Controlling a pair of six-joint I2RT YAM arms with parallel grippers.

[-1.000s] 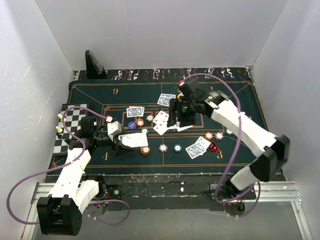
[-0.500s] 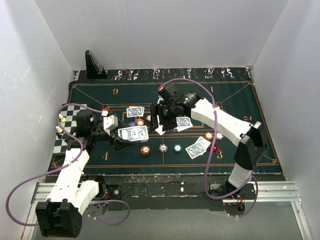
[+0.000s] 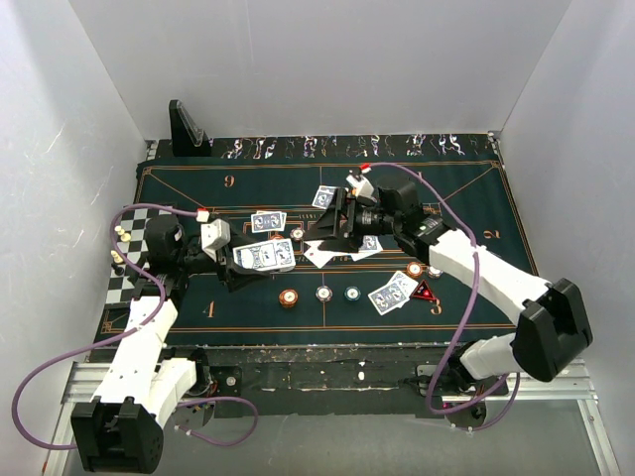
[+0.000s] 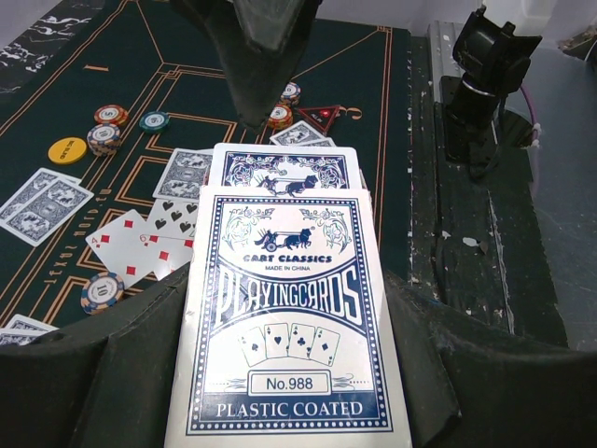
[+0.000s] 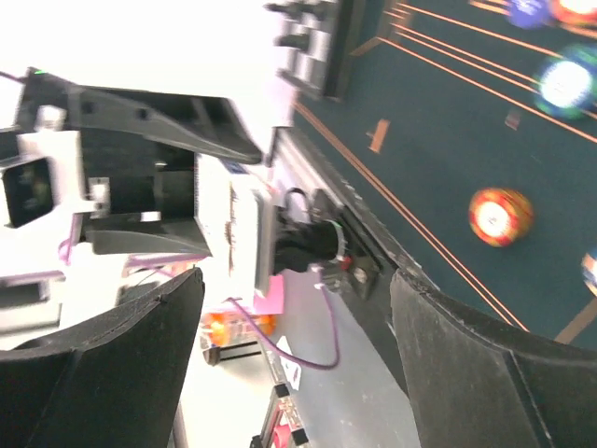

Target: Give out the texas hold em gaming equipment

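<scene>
Top external view: the left pincer (image 3: 260,260) grips a pack of playing cards (image 3: 270,254) above the green mat (image 3: 466,198), ready for dealing. Left wrist view: the pack sits squeezed tight in the middle, blue back up. Right wrist view: the right pincer (image 5: 297,280) gapes wide open, facing the pack, maybe to take a card.
</scene>
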